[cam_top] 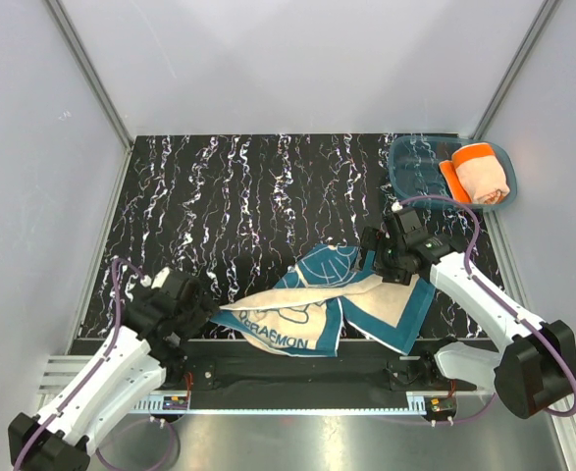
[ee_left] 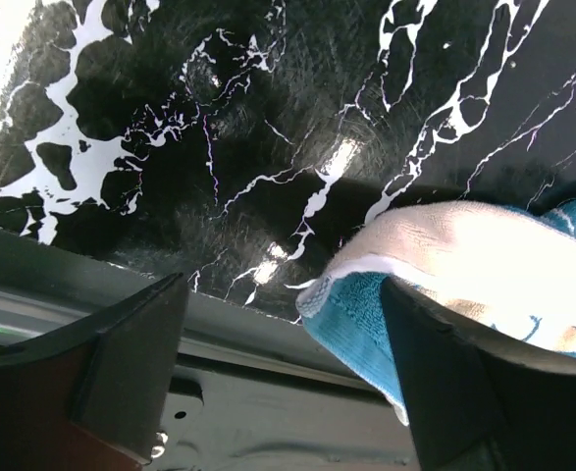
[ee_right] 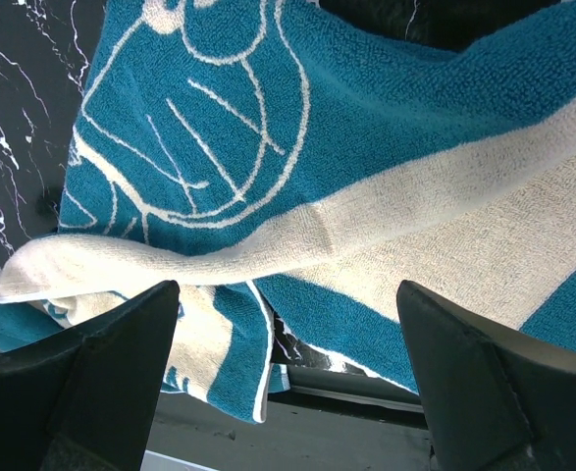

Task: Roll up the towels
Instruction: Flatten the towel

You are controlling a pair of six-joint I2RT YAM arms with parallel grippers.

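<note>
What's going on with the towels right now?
The orange towel already lies rolled in the blue tray at the far right of the table. The teal towel lies crumpled and partly folded over near the front edge, not yet rolled. The left fingers stand open at its left corner, and the right fingers hang open above its right part. Neither pair grips cloth.

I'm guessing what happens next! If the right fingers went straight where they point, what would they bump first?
Most likely the teal towel: the right fingers stand open, aimed straight at its crumpled cloth, nothing between. How far off is unclear.
</note>
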